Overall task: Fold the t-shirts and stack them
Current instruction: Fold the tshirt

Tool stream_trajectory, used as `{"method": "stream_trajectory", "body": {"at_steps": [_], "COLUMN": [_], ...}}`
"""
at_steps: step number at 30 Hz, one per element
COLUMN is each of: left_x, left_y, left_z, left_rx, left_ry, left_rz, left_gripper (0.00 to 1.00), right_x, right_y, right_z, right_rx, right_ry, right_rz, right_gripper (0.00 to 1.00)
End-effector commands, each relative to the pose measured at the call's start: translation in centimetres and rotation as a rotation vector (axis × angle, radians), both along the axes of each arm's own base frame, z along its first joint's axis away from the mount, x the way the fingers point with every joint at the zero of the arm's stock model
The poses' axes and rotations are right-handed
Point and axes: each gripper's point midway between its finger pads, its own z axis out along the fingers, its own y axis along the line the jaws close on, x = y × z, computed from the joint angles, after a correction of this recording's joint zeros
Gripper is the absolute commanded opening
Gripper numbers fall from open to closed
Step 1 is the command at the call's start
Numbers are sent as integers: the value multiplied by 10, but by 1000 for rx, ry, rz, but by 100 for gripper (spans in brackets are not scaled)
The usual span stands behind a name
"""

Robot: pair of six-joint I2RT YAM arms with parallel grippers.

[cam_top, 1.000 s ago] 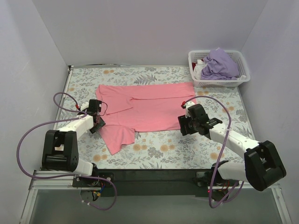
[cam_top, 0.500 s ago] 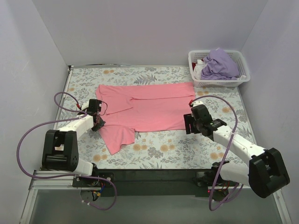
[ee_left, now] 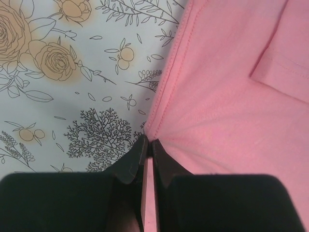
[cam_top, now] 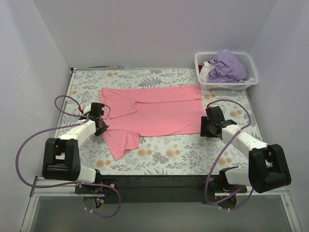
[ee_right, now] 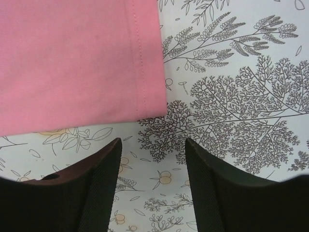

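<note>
Salmon t-shirt flat, long axis running gripper to gripper. Left gripper pinched on its side edge. Right gripper spread; hem corner just ahead, cloth off to its left.

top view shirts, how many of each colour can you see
salmon pink t-shirt: 1, spread on the tablecloth
lavender t-shirt: 1, bunched in the white basket
total: 2 that show clearly
</note>
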Motion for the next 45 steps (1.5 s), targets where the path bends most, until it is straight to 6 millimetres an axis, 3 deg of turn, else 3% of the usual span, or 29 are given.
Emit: {"method": "stream_trajectory", "body": {"at_steps": [1, 8, 14, 20, 24, 31, 37, 45], "left_x": [1, 1, 2, 1, 1, -2, -8, -27], "left_y": [3, 3, 2, 3, 3, 6, 6, -3], "left_z": [10, 13, 14, 14, 14, 13, 14, 22], "left_rx": [11, 10, 5, 11, 12, 24, 17, -52], "left_ry": [-28, -40, -43, -43, -41, -38, -32, -30], "left_rz": [-1, -4, -10, -7, -8, 8, 26, 47], "left_gripper": [0, 0, 0, 0, 0, 0, 0, 0], "right_x": [18, 31, 41, 45, 42, 25, 12, -9], "right_y": [5, 1, 1, -3, -6, -9, -12, -19], "right_z": [5, 6, 8, -3, -13, -30, -25, 3], "right_rx": [36, 55, 85, 85, 88, 91, 85, 66], "right_ry": [-36, -43, -48, -20, 1, 54, 79, 84], "right_rz": [-26, -65, -93, -113, -125, -122, -110, -73], "right_gripper": [59, 48, 48, 47, 47, 29, 2, 1]}}
